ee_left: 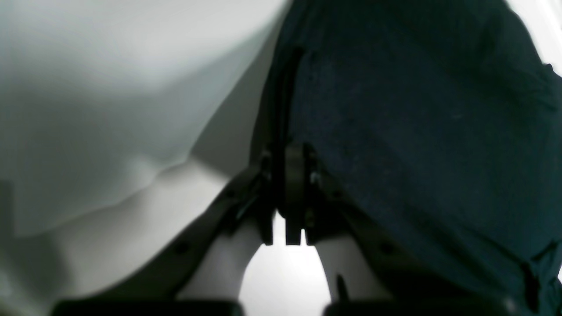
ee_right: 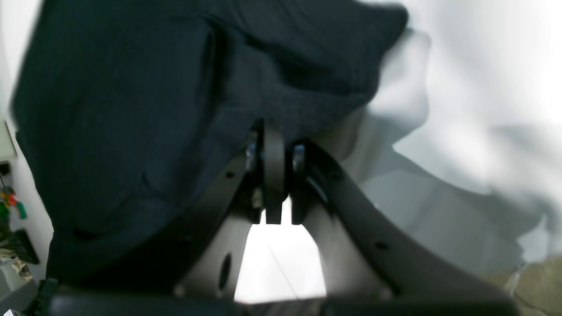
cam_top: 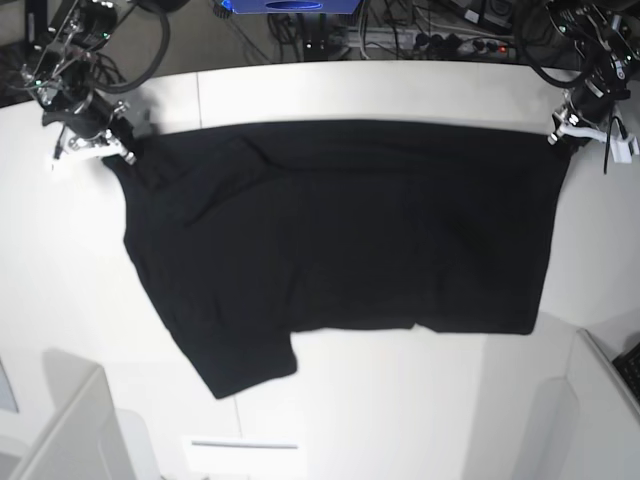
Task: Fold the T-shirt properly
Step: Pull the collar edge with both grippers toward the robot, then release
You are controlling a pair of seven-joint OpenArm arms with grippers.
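T-shirt (cam_top: 340, 250) stretched plain-side up across white bench (cam_top: 400, 90), long axis left-right, sleeve (cam_top: 235, 355) pointing toward near edge. Left gripper (cam_top: 562, 132) clamped on one far corner, right gripper (cam_top: 118, 150) clamped on other.

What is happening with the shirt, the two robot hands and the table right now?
T-shirt: plain black side showing, stretched between the two hands at its top corners, the rest lying on the table with one sleeve toward the near edge.
Left gripper: shut on the T-shirt's corner.
Right gripper: shut on the T-shirt's other corner.
Table: white, partly covered by the T-shirt.
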